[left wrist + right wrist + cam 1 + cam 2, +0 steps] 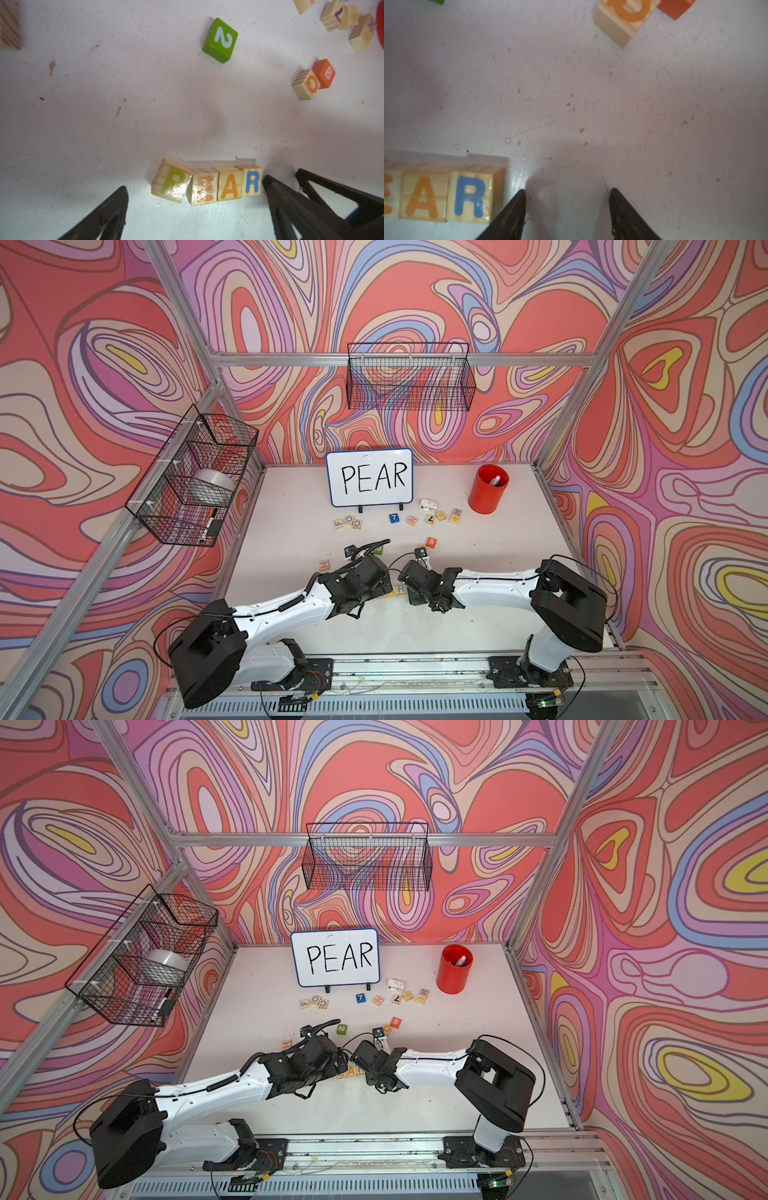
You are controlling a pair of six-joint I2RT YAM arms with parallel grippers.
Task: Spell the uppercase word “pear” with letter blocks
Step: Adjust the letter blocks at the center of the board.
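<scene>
Four pale-wood letter blocks lie side by side on the white table and read PEAR: P, E, A and R. The P block sits slightly turned against the E. My left gripper is open wide, and the whole row lies between its fingers. My right gripper is open over bare table just beyond the R block, with nothing between its fingers. In both top views the two wrists hide most of the row.
A green 2 block, an orange B block and a wooden block beside it lie farther back. Behind them stand a PEAR whiteboard, a red cup and more blocks. An H block lies left.
</scene>
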